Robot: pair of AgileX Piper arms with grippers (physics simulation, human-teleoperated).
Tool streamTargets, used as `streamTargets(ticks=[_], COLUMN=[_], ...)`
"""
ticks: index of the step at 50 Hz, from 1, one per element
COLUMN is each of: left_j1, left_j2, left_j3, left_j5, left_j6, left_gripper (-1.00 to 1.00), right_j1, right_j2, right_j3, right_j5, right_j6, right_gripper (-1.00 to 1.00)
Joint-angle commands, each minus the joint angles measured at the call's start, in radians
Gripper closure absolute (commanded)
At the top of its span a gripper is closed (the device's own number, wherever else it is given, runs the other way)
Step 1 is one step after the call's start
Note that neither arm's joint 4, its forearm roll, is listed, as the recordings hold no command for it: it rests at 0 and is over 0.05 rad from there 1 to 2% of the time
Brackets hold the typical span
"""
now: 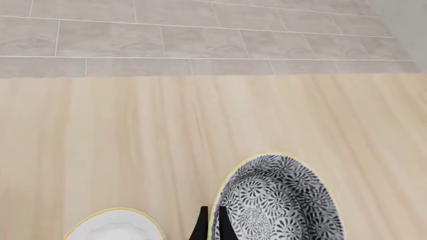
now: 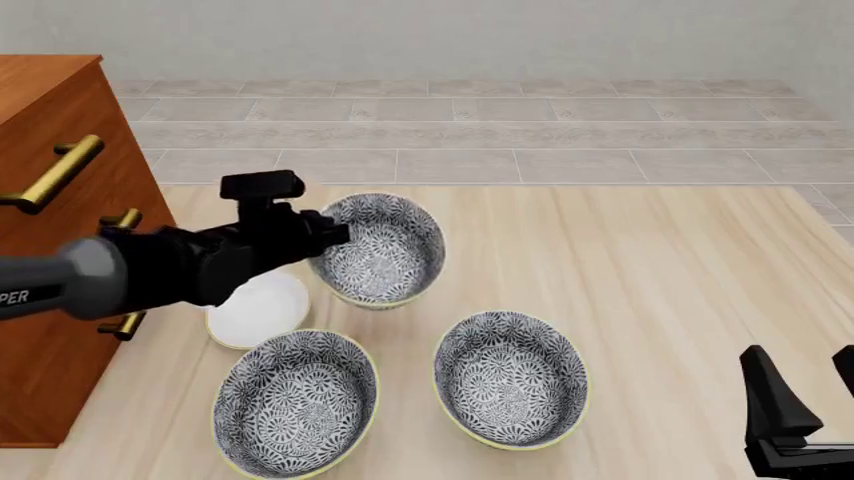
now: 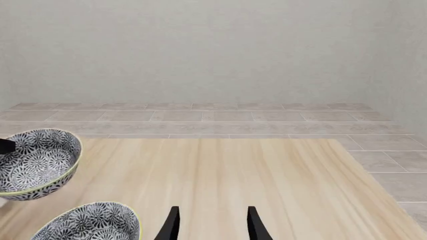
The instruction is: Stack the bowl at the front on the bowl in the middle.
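Fingers (image 2: 324, 236) pinch lifted bowl's (image 2: 380, 247) rim above table (image 2: 667, 270).

Front view overlooks table (image 2: 641, 260); both wrist views skim it closely.

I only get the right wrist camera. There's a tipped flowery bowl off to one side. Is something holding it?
Observer: Yes, the left claw pinches the tipped bowl by its rim.
Operator: What's near it?
Observer: A small white plate, lying flat on the table.
Operator: I see one more bowl low down. Any others?
Observer: Yes, a third bowl sits beside the low bowl, same flower pattern.
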Motion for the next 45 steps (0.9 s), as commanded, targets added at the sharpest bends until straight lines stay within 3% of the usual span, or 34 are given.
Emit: streamTargets(ticks=[1, 45], left_j1=[-0.011, -0.152], left_j2=[-0.07, -0.229], left_j3=[0.007, 0.08], left_j5=[0.018, 0.039], left_j6=[-0.02, -0.09], left_gripper=[1.0, 1.0], right_j1=[0.0, 0.0], right_j2=[0.0, 0.0], right_j3=[0.0, 0.0], right_j5=[0.0, 0.0], right_j6=[0.0, 0.0], right_gripper=[-1.0, -1.0])
